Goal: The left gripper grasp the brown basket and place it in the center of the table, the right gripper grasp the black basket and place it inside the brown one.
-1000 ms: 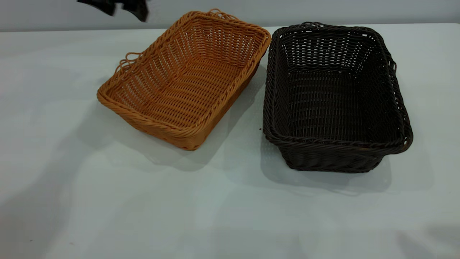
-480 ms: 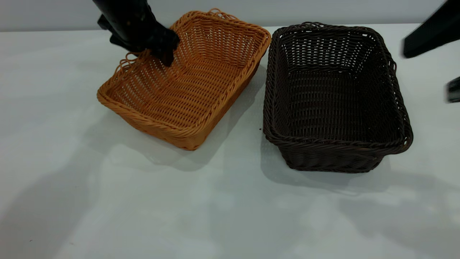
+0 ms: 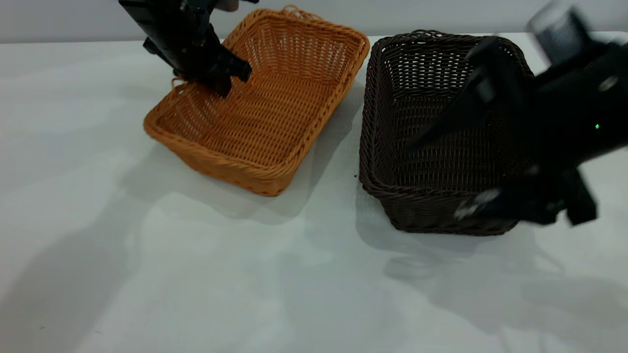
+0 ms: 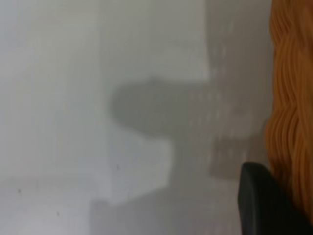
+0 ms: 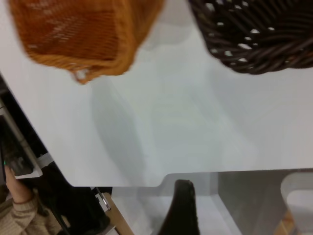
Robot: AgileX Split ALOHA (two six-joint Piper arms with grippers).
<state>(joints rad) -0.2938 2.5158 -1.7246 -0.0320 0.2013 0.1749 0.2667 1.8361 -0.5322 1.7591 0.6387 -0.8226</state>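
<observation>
- The brown basket (image 3: pixel 260 103) sits in the upper left-centre of the exterior view, turned at an angle on the table (image 3: pixel 196 274).
- The left gripper (image 3: pixel 223 78) is at the upper left of that view, over the basket's far left rim; one finger (image 3: pixel 223 87) hangs inside the basket, and the rim seems to lie between the fingers. Whether they press on the rim I cannot tell.
- In the left wrist view the braided rim shows along the right edge, with one dark finger (image 4: pixel 266 203) just beside it.
- The black basket (image 3: pixel 431 132) stands right of centre, just beside the brown one at their far corners.
- The right gripper (image 3: pixel 444 174) reaches in from the right edge, blurred, in front of the black basket's near right part. Its fingers are spread wide: one (image 3: pixel 461 110) lies across the basket's opening, the other (image 3: pixel 483 203) is low at its near wall.
</observation>
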